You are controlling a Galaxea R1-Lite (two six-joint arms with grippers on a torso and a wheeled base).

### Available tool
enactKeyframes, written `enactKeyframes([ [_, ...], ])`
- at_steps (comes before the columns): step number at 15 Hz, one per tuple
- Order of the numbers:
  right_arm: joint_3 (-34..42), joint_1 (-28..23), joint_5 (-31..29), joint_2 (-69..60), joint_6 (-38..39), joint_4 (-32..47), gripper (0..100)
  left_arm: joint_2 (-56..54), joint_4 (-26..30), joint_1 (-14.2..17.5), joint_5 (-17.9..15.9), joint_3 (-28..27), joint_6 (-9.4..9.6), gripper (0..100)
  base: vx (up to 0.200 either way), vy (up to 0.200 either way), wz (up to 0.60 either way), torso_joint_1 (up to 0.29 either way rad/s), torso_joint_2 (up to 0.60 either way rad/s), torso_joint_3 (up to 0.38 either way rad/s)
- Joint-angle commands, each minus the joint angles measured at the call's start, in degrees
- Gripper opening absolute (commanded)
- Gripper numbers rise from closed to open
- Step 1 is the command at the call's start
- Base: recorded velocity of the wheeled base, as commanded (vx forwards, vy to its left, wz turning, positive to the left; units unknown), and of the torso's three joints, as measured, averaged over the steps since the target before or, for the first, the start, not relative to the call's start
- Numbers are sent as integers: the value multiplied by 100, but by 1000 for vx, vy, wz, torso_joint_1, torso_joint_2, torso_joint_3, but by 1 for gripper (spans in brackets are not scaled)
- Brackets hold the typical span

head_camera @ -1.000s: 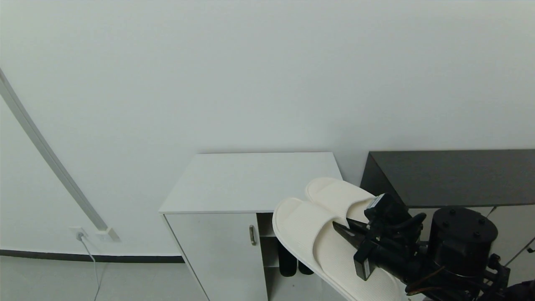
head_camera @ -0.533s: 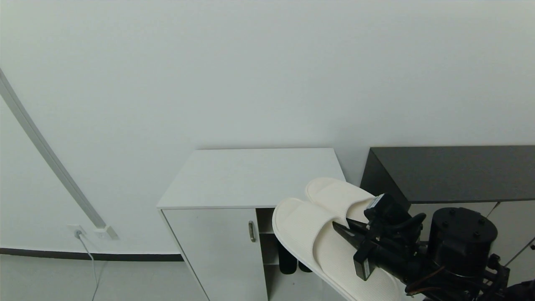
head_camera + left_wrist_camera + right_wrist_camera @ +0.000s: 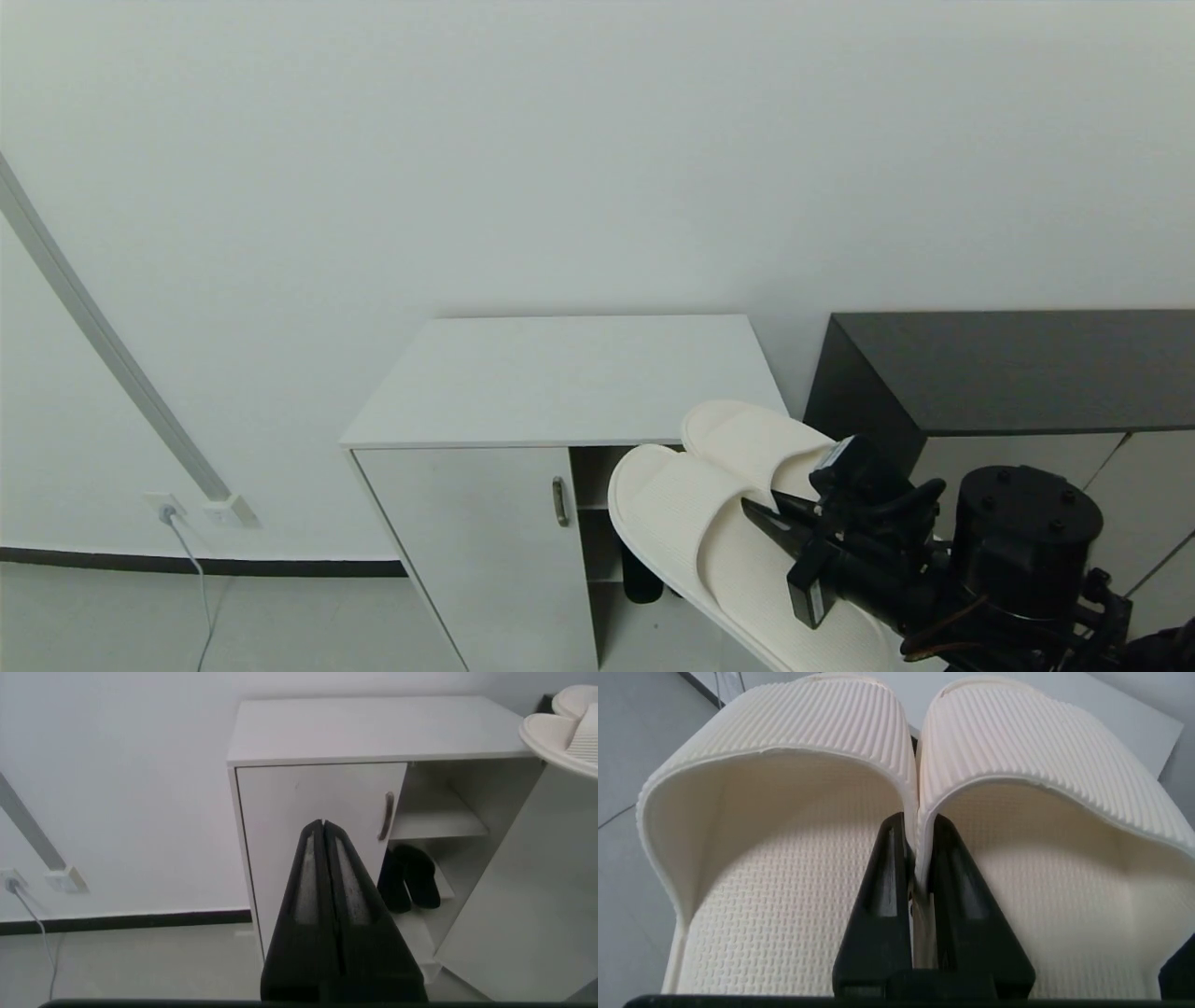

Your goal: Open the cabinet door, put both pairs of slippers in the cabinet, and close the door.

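A pair of cream slippers (image 3: 709, 504) hangs in the air before the white cabinet (image 3: 560, 392), held side by side. My right gripper (image 3: 761, 511) is shut on their inner edges where the two slippers (image 3: 915, 812) meet; the black fingers (image 3: 887, 905) pinch that seam. The cabinet's right door (image 3: 523, 905) stands open, its left door (image 3: 485, 551) with a metal handle (image 3: 558, 501) is closed. A dark pair of slippers (image 3: 411, 877) rests on a lower shelf inside. My left gripper (image 3: 322, 829) is shut and empty, facing the cabinet (image 3: 374, 728) from some distance.
A dark cabinet (image 3: 1008, 373) stands right beside the white one. A wall socket with a cable (image 3: 168, 513) and a slanted grey conduit (image 3: 103, 345) are on the wall at the left. Bare floor (image 3: 140, 961) lies before the closed door.
The cabinets sit higher in the head view and show more of their fronts; the camera has shifted. The right gripper and cream slippers keep their place in the picture.
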Motion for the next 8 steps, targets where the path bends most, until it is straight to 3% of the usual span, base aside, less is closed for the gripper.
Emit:
enactKeyframes([
  [1,1,2,1,20,-3,-2,0,5,-2,0,5,0,0,0,0,0,0,-149,349,188],
  [8,1,2,-8,20,-12,-2,0,5,-2,0,5,0,0,0,0,0,0,-157,359,194],
])
